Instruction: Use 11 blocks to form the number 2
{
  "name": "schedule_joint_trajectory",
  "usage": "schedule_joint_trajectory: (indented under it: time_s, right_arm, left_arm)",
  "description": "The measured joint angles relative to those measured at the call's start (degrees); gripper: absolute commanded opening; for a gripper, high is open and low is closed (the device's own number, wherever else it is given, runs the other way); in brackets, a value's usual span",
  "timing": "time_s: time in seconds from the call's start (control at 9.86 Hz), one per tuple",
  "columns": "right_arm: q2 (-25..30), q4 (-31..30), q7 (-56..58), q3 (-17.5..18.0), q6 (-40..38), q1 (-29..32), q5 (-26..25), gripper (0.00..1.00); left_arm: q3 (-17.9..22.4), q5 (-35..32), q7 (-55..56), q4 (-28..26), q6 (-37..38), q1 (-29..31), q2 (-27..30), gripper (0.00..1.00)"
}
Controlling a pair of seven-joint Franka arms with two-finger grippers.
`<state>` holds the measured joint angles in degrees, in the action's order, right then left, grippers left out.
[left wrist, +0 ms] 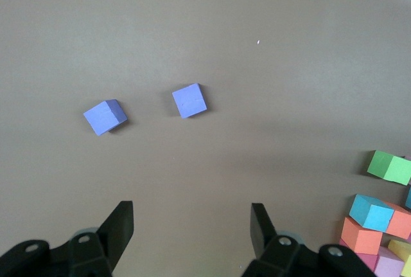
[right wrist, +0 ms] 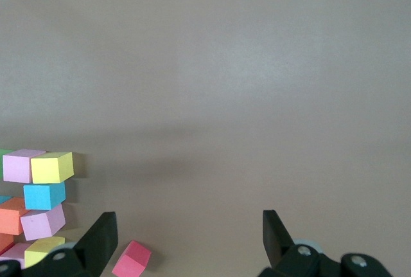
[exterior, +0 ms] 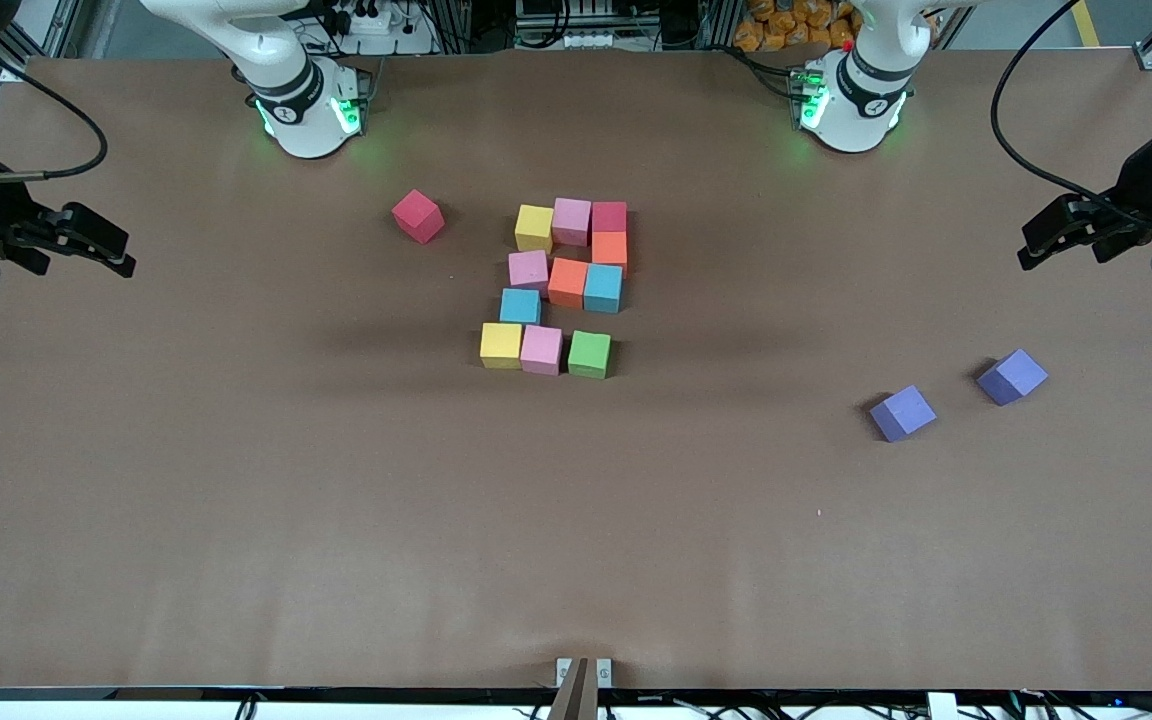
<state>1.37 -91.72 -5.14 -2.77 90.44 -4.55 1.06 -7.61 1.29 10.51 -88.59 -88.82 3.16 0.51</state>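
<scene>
The left gripper (exterior: pixel 1036 245) hangs over the brown paper-covered table (exterior: pixel 236 500) at the left arm's end, fingers (left wrist: pixel 122 225) spread apart with nothing between them. The right gripper (exterior: pixel 111 250) hangs over the right arm's end, jaws wide and empty. Both arms wait.

Two matte purple foam cubes (exterior: pixel 902 413) (exterior: pixel 1012 377) lie near each other toward the left arm's end, each turned askew.

At mid-table the blocky number 2 (exterior: pixel 564 285) of multicoloured foam cubes lies flat, its cubes set edge to edge; its green cube (exterior: pixel 589 354) sits slightly apart from the pink one beside it. A loose red foam cube (exterior: pixel 418 216) rests near the digit, toward the right arm's end, apart from it.
</scene>
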Motion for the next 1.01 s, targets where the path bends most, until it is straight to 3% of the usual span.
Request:
schedule_joint_trajectory:
  time_s: [1.01]
  right_arm:
    - [0.00, 0.00, 0.00, -0.27, -0.53, 0.04, -0.02, 1.00]
  left_arm:
    - [-0.79, -2.02, -0.69, 0.08, -0.01, -1.27, -0.03, 0.82]
